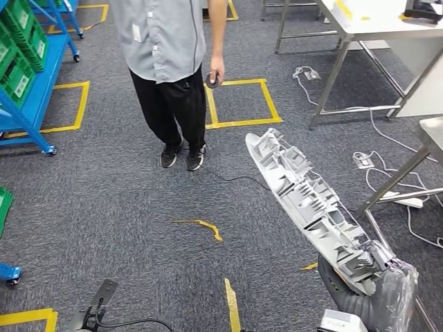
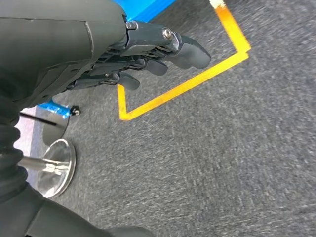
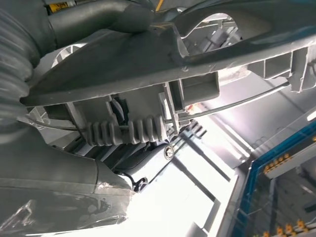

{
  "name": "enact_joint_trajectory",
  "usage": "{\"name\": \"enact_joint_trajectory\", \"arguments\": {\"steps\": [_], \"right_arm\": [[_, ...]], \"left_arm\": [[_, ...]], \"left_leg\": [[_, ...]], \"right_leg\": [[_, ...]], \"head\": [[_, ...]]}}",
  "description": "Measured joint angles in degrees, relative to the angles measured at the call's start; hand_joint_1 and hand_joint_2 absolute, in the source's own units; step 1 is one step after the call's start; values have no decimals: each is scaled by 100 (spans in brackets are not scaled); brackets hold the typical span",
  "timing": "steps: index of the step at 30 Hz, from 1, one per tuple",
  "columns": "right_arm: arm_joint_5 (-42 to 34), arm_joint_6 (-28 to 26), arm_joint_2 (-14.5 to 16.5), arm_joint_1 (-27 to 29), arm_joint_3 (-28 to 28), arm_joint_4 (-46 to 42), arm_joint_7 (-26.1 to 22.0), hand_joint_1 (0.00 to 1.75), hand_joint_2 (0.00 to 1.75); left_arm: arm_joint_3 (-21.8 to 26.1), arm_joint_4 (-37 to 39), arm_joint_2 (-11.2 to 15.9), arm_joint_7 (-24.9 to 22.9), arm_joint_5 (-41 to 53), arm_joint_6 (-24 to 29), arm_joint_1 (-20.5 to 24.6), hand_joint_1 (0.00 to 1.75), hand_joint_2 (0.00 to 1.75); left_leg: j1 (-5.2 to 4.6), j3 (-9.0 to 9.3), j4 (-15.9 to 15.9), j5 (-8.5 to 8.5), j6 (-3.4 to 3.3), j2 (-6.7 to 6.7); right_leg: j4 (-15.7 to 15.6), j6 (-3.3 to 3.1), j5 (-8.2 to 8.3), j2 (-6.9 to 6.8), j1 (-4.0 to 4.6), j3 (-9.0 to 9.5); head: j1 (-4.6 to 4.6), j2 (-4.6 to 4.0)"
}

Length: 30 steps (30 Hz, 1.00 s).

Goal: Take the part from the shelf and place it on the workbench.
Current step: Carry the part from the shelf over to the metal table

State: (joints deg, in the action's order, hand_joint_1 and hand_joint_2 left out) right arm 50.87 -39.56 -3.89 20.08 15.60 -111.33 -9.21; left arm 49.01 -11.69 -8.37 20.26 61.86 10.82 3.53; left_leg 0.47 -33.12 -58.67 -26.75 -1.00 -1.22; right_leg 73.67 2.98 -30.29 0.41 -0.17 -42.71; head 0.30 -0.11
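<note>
A long grey ribbed plastic part (image 1: pixel 308 204) slants up from the lower right of the head view, over the carpet. My right hand (image 1: pixel 384 277), wrapped in clear film, grips its near end. In the right wrist view the part (image 3: pixel 156 64) lies across the hand (image 3: pixel 123 163), whose fingers close under it. My left hand (image 2: pixel 156 54) hangs above the grey carpet with its fingers loosely curled and nothing in them. The workbench (image 1: pixel 386 24) stands at the far right, a white top on metal legs.
A person in a grey shirt and black trousers (image 1: pixel 169 76) stands straight ahead holding a small dark object. Blue shelving with green bins (image 1: pixel 23 62) is at the far left. Cables and a power strip (image 1: pixel 408 200) lie by a metal frame at the right. Yellow tape marks the carpet.
</note>
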Motion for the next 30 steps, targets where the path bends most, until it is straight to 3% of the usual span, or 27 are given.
{"name": "enact_joint_trajectory", "arguments": {"steps": [2,4,7,9,10,12,13,14,15,16,18,20,22,23,25,26,28,29,30], "right_arm": [[-4,0,0,-4,-16,0,-12,175,175],[-8,0,0,-7,-29,-1,-22,175,175],[-7,0,0,-2,-41,-2,-28,175,175],[-6,-1,0,-6,-51,-3,-29,175,175],[-5,-2,1,-10,-55,-3,-31,175,175],[-6,-2,3,-16,-59,-2,-33,175,175],[-7,-1,4,-13,-61,-1,-34,175,175],[-9,-1,4,-11,-62,1,-35,175,175],[-11,0,4,-10,-63,1,-39,175,175],[-14,0,5,-11,-63,1,-46,175,175],[-20,0,6,-21,-63,1,-66,175,175],[-38,0,7,-45,-64,2,-84,175,175],[-72,0,5,-64,-63,5,-98,175,175],[-85,0,5,-68,-63,8,-104,175,175],[-91,0,4,-95,-59,19,-116,175,175],[-95,1,4,-115,-56,27,-122,175,175],[-102,3,4,-146,-51,45,-132,175,175],[-102,3,4,-150,-50,58,-133,175,175],[-103,3,4,-151,-50,73,-134,175,175]], "left_arm": [[-1,0,1,18,0,-8,7,0,175],[-1,0,2,33,1,-15,10,0,175],[-1,0,-3,40,0,-18,16,0,175],[-2,0,-8,42,1,-19,25,0,175],[-4,0,-9,43,1,-19,26,0,175],[-7,0,-11,44,1,-20,19,0,175],[-5,0,-7,44,1,-20,12,0,175],[-4,0,-3,44,1,-20,6,0,175],[-3,0,0,44,1,-20,5,0,175],[-3,0,3,44,0,-21,8,0,175],[-4,1,3,44,0,-27,14,0,175],[-4,2,1,44,0,-42,19,0,175],[-3,2,-1,44,0,-53,24,0,175],[-3,2,-2,44,1,-55,30,0,175],[-3,2,1,44,2,-56,45,0,175],[-3,2,8,44,2,-56,48,0,175],[-3,2,22,55,2,-60,35,0,175],[-3,2,25,68,2,-67,28,0,175],[-3,2,25,82,1,-78,25,0,175]], "left_leg": [[-11,40,0,-28,24,-75],[-32,68,-5,-52,65,-129],[-31,88,16,-58,142,-210],[-17,43,-114,-176,204,-140],[-12,-55,-336,-314,225,-68],[-7,-410,-1072,-656,246,50],[-5,-577,-1388,-752,251,71],[-3,-675,-1545,-744,253,82],[1,-664,-1473,-617,253,91],[9,-549,-1196,-407,254,110],[43,-207,-435,-34,269,275],[66,-31,-29,58,263,442],[55,-26,13,40,199,430],[51,-22,25,47,157,388],[56,-14,43,59,81,306],[47,-12,45,57,53,261],[24,-9,43,47,21,163],[15,-6,41,41,13,111],[10,1,40,34,11,62]], "right_leg": [[-792,-23,323,-134,21,450],[-1325,-60,455,-252,52,762],[-1397,-141,466,-162,67,784],[-1447,-214,494,-84,44,805],[-1468,-244,505,-46,28,818],[-1472,-275,505,38,23,820],[-1472,-279,503,90,23,821],[-1471,-280,502,146,21,823],[-1470,-276,503,203,17,827],[-1469,-269,502,261,9,835],[-1450,-223,496,367,1,832],[-1429,-153,506,461,0,787],[-1450,-86,534,540,-20,743],[-1435,-62,517,509,-26,719],[-1160,-24,344,307,-20,573],[-858,-13,187,174,-16,436],[-145,12,-103,51,-20,93],[72,18,-148,32,-21,-18],[93,18,-94,20,-21,-31]], "head": [[1,0],[-3,1],[-8,1],[-18,1],[-30,0],[-46,0],[-49,0],[-49,0],[-49,0],[-49,0],[-52,0],[-55,0],[-55,0],[-54,0],[-23,0],[-7,0],[4,0],[4,0],[5,0]]}}
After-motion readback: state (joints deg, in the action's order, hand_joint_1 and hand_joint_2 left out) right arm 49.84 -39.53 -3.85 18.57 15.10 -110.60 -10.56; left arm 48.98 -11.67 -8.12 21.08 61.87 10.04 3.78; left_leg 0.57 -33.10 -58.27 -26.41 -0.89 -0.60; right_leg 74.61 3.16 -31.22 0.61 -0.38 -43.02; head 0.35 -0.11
